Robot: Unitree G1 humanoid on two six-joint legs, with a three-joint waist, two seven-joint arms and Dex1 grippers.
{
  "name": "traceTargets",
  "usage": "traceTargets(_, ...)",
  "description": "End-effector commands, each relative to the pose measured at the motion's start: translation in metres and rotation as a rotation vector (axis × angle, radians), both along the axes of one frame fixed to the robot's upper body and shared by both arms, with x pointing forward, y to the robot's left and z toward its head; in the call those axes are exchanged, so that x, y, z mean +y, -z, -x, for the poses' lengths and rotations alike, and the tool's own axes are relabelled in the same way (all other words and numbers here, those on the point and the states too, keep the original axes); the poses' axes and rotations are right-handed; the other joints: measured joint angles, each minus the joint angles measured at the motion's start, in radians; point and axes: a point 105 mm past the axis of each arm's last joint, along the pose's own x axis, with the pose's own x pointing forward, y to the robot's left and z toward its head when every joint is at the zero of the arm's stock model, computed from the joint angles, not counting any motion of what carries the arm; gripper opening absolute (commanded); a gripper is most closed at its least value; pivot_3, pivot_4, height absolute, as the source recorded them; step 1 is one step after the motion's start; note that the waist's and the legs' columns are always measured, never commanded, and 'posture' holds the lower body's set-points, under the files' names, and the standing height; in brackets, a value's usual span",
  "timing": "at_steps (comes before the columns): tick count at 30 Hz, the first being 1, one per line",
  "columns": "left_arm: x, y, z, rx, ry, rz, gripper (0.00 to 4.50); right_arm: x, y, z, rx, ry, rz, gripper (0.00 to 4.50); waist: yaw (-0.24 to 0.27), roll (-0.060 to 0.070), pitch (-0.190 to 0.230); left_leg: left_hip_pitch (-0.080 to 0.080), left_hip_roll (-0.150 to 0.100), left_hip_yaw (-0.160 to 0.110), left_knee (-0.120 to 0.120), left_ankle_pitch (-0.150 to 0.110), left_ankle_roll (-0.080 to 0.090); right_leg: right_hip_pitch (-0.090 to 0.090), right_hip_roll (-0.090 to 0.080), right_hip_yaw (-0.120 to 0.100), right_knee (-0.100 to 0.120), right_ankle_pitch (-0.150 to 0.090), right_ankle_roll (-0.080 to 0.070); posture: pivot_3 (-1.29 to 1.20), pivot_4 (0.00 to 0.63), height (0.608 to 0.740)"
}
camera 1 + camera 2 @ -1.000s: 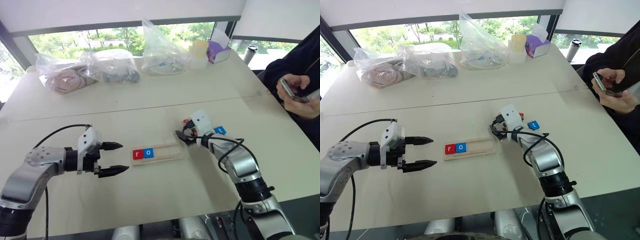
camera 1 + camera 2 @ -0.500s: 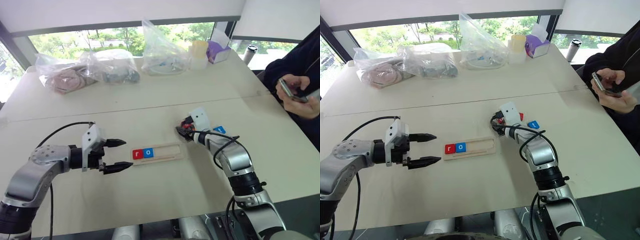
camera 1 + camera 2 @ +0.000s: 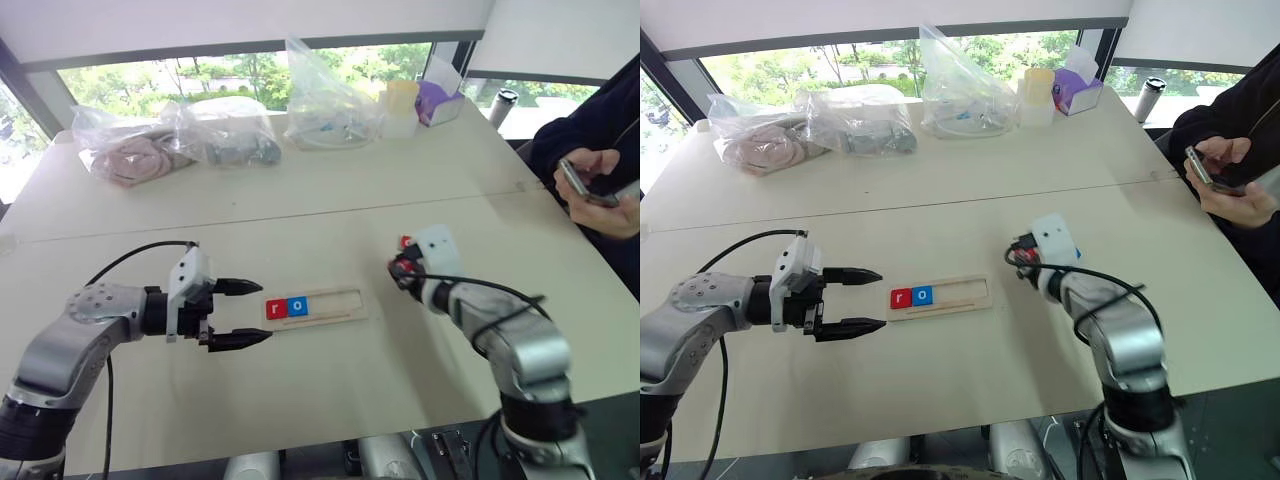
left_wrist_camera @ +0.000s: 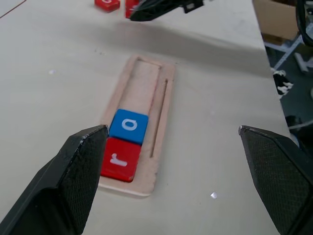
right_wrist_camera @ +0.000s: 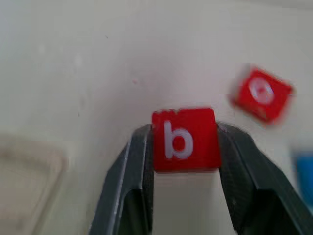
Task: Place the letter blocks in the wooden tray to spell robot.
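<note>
With the right pincer (image 5: 183, 166) clenched on the red b block (image 5: 184, 139) by its edges, I feared it twisting askew at the tray (image 3: 335, 305); left pincer (image 3: 240, 312) hung released.

Both eye views look down from the robot's head, facing twelve o'clock across the tabletop (image 3: 300, 215) toward the windows (they share nearly the same scene, a little offset sideways). The left wrist view sits low, looking along its gripper (image 4: 176, 171) close over the wooden tray (image 4: 161, 98). The right wrist view is closer still, looking past its gripper (image 5: 185, 147) at the tabletop just beyond the tray's end.
</note>
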Motion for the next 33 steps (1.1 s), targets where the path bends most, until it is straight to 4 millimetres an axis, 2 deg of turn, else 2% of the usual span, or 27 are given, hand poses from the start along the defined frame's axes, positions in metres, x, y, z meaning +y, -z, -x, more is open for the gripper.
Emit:
traceTargets(1, -0.008, -0.012, -0.003, -0.042, 0.038, 0.022, 4.5, -0.003, -0.006, 0.022, 0.034, 0.018, 0.001, 1.21, -0.002, 0.0, 0.0, 0.0, 0.0, 0.0, 0.0, 0.0, 0.0, 0.0, 0.0, 0.0, 0.0, 0.0, -0.001, 0.0, 0.15, 0.74)
traceTargets(8, -0.013, -0.015, -0.011, -0.058, 0.052, 0.027, 4.5, -0.002, 0.005, 0.03, 0.114, 0.067, -0.05, 1.21, -0.002, -0.001, 0.001, 0.0, 0.0, 0.001, 0.0, 0.0, -0.001, 0.0, 0.001, -0.001, 0.0, 0.0, -0.002, 0.0, 0.15, 0.74)
traceTargets(14, -0.015, -0.016, -0.013, -0.066, 0.053, 0.029, 4.5, 0.004, 0.0, 0.021, 0.087, 0.063, -0.069, 1.21, -0.002, -0.001, 0.003, -0.001, -0.001, 0.001, 0.0, 0.0, -0.001, -0.001, 0.0, 0.0, -0.001, 0.0, 0.0, 0.0, 0.15, 0.74)
traceTargets(19, -0.017, -0.017, -0.012, -0.071, 0.05, 0.031, 4.5, 0.006, 0.005, 0.016, 0.096, 0.049, -0.067, 1.21, -0.002, -0.002, 0.004, -0.001, -0.001, 0.001, 0.0, 0.0, -0.001, -0.001, 0.0, -0.001, -0.001, 0.0, -0.001, 0.0, 0.15, 0.74)
traceTargets(20, -0.017, -0.016, -0.012, -0.072, 0.049, 0.031, 4.5, 0.007, 0.005, 0.016, 0.099, 0.041, -0.065, 2.3, -0.002, -0.002, 0.004, -0.001, -0.001, 0.001, 0.0, 0.0, -0.001, -0.001, 0.0, -0.001, -0.001, 0.0, -0.001, 0.0, 0.15, 0.74)
traceTargets(21, -0.017, -0.016, -0.012, -0.073, 0.047, 0.029, 4.5, 0.008, 0.005, 0.016, 0.103, 0.028, -0.065, 2.64, -0.002, -0.002, 0.005, -0.001, -0.001, 0.001, 0.0, 0.0, -0.001, -0.001, 0.0, 0.0, -0.001, 0.0, -0.001, 0.0, 0.15, 0.74)
traceTargets(24, -0.017, -0.016, -0.011, -0.074, 0.044, 0.026, 4.5, 0.01, 0.0, 0.017, 0.091, -0.048, -0.042, 4.2, -0.002, -0.002, 0.008, -0.001, -0.001, 0.001, 0.0, 0.0, -0.001, -0.001, 0.0, 0.0, -0.001, 0.0, -0.001, 0.0, 0.15, 0.74)
traceTargets(25, -0.017, -0.016, -0.011, -0.075, 0.043, 0.025, 4.5, 0.009, -0.005, 0.017, 0.068, -0.103, -0.004, 4.42, -0.002, -0.002, 0.01, -0.001, -0.001, 0.001, 0.0, 0.0, -0.001, -0.001, 0.0, -0.001, -0.001, 0.0, -0.001, 0.0, 0.15, 0.74)
traceTargets(29, -0.016, -0.016, -0.012, -0.076, 0.039, 0.023, 4.5, 0.003, -0.025, 0.019, -0.023, -0.324, 0.122, 4.42, -0.002, -0.002, 0.016, -0.001, -0.002, 0.001, 0.001, 0.0, -0.001, 0.0, 0.0, -0.001, -0.002, 0.0, -0.001, 0.0, 0.15, 0.74)
traceTargets(31, -0.017, -0.016, -0.012, -0.078, 0.041, 0.022, 4.5, 0.001, -0.044, 0.016, -0.127, -0.489, 0.148, 4.42, -0.002, -0.004, 0.018, -0.001, -0.002, 0.001, 0.0, 0.0, -0.001, 0.0, 0.0, -0.001, -0.002, -0.001, -0.001, 0.0, 0.15, 0.74)
traceTargets(32, -0.017, -0.016, -0.013, -0.08, 0.041, 0.023, 4.5, 0.0, -0.049, 0.016, -0.158, -0.572, 0.158, 4.42, -0.003, -0.004, 0.019, -0.001, -0.002, 0.001, 0.0, 0.0, -0.001, 0.0, 0.0, -0.001, -0.002, 0.0, 0.0, 0.0, 0.15, 0.74)
traceTargets(33, -0.017, -0.016, -0.013, -0.081, 0.042, 0.024, 4.5, -0.003, -0.045, 0.02, -0.127, -0.65, 0.15, 4.42, -0.003, -0.006, 0.02, -0.001, -0.002, 0.001, 0.0, 0.0, -0.001, 0.0, 0.0, -0.001, -0.002, 0.0, 0.0, 0.0, 0.15, 0.74)
